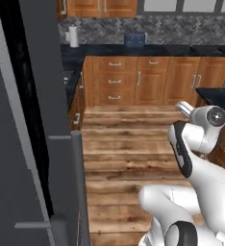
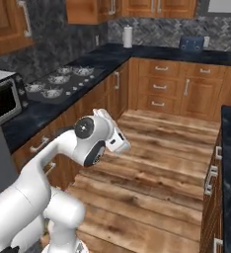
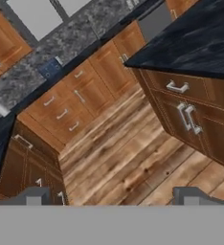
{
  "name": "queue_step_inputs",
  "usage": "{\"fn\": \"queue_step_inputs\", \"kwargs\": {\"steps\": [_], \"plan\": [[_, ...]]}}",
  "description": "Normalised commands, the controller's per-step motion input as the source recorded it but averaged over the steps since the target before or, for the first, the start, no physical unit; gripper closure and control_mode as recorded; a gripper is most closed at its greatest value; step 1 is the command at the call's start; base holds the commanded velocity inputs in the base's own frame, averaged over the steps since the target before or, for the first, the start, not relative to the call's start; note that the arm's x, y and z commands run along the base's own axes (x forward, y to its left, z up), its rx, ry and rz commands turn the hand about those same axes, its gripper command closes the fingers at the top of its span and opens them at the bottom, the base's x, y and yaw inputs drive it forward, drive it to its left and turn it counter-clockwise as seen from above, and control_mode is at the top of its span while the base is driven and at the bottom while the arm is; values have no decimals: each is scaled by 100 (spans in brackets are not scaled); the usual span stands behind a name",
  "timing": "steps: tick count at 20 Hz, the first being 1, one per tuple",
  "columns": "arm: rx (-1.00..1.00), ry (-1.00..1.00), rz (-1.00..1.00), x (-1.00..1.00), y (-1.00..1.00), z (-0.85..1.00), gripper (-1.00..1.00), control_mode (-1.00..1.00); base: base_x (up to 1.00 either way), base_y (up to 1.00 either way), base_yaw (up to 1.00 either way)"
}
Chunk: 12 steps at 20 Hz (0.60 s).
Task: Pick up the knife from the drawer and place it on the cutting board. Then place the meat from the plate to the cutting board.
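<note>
Hovering pincer (image 3: 112, 196) spread, nothing held; drawer (image 3: 177, 87) below counter closed.

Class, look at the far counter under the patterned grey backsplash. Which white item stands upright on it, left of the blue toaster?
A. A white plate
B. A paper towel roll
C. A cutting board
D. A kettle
B. A tall white paper towel roll stands upright on the dark far counter, left of the blue toaster; the left base view shows the same roll to the toaster's left.
</note>
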Motion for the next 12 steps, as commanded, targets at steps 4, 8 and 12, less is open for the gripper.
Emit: {"fn": "queue_step_inputs", "kwargs": {"steps": [4,8,12], "plan": [[0,0,0,0,0,0,-100,100,49,-41,-63],[0,0,0,0,0,0,-100,100,31,-41,-80],[0,0,0,0,0,0,-100,100,22,-43,-82]]}}
